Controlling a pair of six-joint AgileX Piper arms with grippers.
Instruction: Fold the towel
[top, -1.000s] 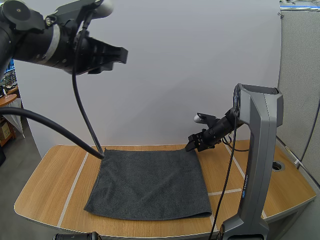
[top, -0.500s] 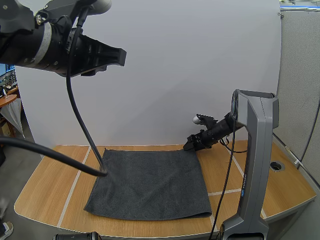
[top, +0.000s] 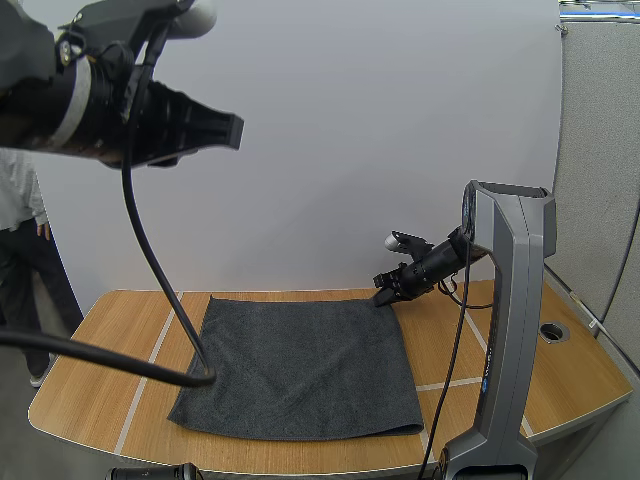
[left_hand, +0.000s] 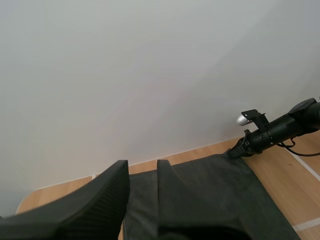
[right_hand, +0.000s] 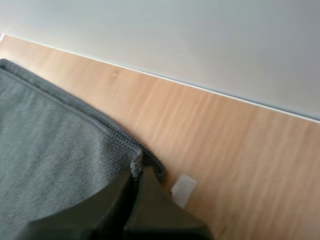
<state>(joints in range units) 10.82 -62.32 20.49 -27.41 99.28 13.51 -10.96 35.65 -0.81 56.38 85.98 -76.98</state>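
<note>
At the far left, a person (top: 22, 250) is standing beside the table (top: 90, 360), only partly showing. My left tool (top: 215, 125) is hanging high above the table's left side, well apart from everything on it. In the left wrist view, this tool (left_hand: 141, 165) is showing its two black fingers (left_hand: 100, 200) standing apart with a narrow gap between them, ribbed faces turned inward, and it is gripping nothing.

The dark grey towel (top: 300, 365) is lying folded flat in the middle of the wooden table, its near edge running close to the table's front and its far edge lying near the back. Two layers are showing at its far edge. From the left wrist view, the towel (left_hand: 210, 195) is stretching away below the open fingers.

At the towel's far right corner, my right tool (top: 385, 295) is reaching down to the cloth. The right wrist view is showing this tool (right_hand: 136, 172) pinching the hemmed corner of the towel (right_hand: 55, 145) between closed tips, the corner bunching up slightly against them. From the left wrist view, the right tool (left_hand: 235, 152) is sitting at that same corner.
</note>
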